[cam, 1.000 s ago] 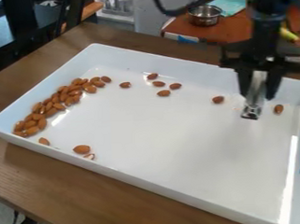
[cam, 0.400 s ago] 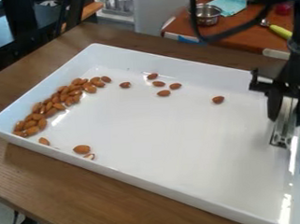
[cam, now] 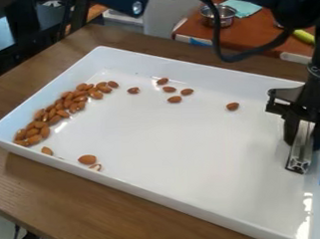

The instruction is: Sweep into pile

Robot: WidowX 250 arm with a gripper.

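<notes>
White and glossy, the shallow rectangular tray sits on a brown wooden table with most of its brown, teardrop-shaped almonds banked along the left wall, from near the far left corner almost to the near left one. What has changed is the arm's place: the black two-finger gripper has gone from the far right part of the tray towards the near side, and now hangs by the right wall. Its fingers are drawn in narrow on a silvery metal piece, held pointing down. The banked almonds have not shifted meanwhile, nor have the strays: a loose cluster near the far wall, a lone almond to the right of it, and a few near the near left corner, among them a plump almond. So the pile has gained nothing from this move, which looks more like repositioning. The sweep seems well along; what likely remains is to push the far strays leftwards, gently, since almonds may roll or slip past so narrow an edge.
</notes>
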